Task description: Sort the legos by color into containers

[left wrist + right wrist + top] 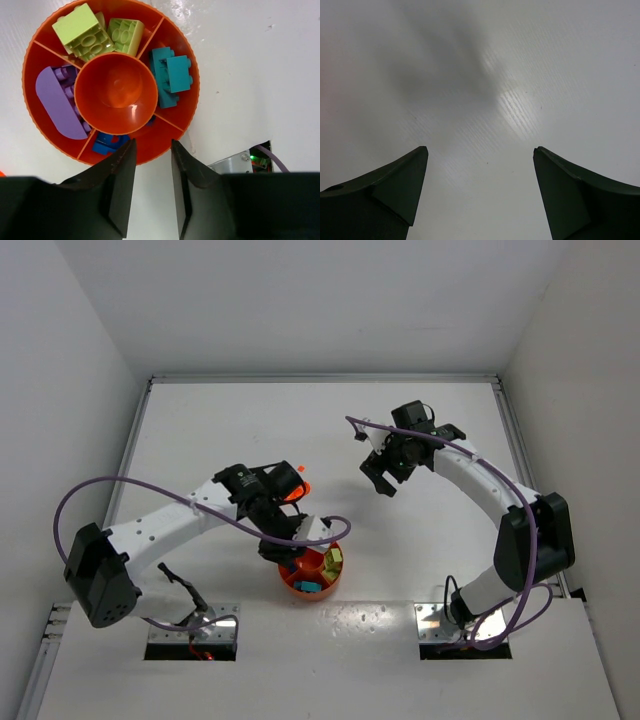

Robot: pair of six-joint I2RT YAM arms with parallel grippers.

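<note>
The legos lie sorted in the round orange-red tray (193, 100), which sits close to the near edge of the white surface (250, 420), about midway along that edge and between the two arm bases. In the left wrist view, four wedges show around the centre cup (117, 92). Two yellow-green bricks (82, 32) lie side by side in the top wedge. Teal bricks (170, 75) are piled together in the right wedge. A purple piece with a curved edge (57, 102) fills the left wedge, lying over more purple studs. A blue brick (106, 143) rests in the bottom wedge against the cup wall, partly hidden by the finger in front of it.

The left claw (152, 147) hangs directly over the tray's rim at the blue wedge. Its two dark fingers (122, 185) stand a narrow gap apart with nothing between them, so it is slightly open and empty.

Just beyond the left wrist, toward the middle of the surface, something orange-red (303, 483) shows, mostly covered by the arm; what it is cannot be told.

The right claw (480, 148) is well apart from the tray, out over the middle of the surface towards the far right corner. Its fingers (395, 185) are spread wide and hold nothing, with only the white surface beneath them.
</note>
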